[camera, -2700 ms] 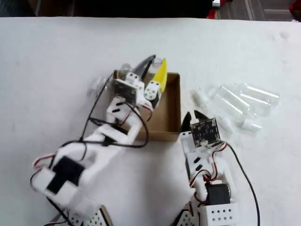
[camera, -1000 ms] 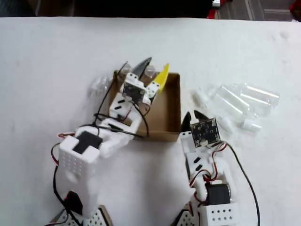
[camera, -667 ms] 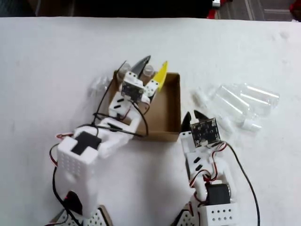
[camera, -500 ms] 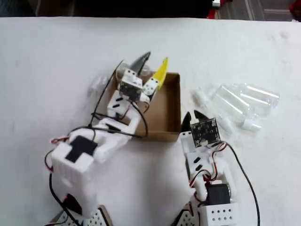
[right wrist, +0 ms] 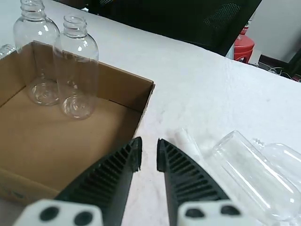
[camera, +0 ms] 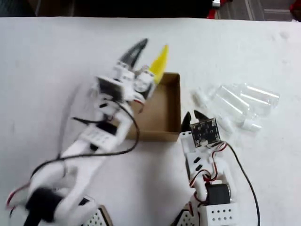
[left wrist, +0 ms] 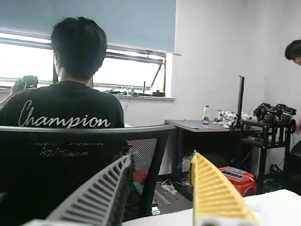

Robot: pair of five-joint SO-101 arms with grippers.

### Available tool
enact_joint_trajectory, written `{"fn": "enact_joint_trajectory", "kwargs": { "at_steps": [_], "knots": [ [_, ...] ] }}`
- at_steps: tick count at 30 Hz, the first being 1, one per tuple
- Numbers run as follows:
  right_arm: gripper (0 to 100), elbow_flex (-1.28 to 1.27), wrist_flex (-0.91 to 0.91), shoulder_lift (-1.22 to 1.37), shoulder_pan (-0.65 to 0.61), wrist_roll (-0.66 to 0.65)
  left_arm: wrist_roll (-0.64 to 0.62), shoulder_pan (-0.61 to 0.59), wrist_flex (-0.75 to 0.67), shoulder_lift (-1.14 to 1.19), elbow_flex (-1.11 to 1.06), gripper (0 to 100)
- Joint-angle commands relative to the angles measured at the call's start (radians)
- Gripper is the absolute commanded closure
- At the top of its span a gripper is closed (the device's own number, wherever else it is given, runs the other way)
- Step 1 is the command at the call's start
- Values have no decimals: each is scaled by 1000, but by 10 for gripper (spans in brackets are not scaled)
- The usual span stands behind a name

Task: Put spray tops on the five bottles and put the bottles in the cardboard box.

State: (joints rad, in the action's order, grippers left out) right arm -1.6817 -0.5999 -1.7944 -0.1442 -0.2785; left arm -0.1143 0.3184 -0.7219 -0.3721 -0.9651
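Brown cardboard box (camera: 175, 94) sits mid-table on the white table (camera: 56, 56), and through the right wrist camera I see two clear bottles (right wrist: 75, 66) standing upright inside it by the far wall, necks open with no spray tops on. More empty bottles (camera: 244, 101) lie on their sides just beside the box's right wall. My right gripper (camera: 193, 117) hangs at the box's near right corner, fingers a narrow slit apart and empty. My left gripper (camera: 148, 55) is past the box's far edge, grey and yellow fingers spread wide, holding nothing
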Motion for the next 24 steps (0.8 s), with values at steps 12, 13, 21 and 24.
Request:
{"fn": "enact_joint_trajectory", "kwargs": {
  "at_steps": [12, 13, 21, 24],
  "knots": [
    [956, -9, 2, -2, 5, -12, -55, -295, 1223, -719, 84, 819],
    [956, -9, 2, -1, 5, -12, -55, -320, 1270, -682, 121, 819],
    [956, -9, 1, 1, 5, -12, -55, -325, 1637, -165, 559, 819],
    [956, -9, 1, 1, 5, -12, -55, -320, 1769, 64, 755, 819]
  ]
}}
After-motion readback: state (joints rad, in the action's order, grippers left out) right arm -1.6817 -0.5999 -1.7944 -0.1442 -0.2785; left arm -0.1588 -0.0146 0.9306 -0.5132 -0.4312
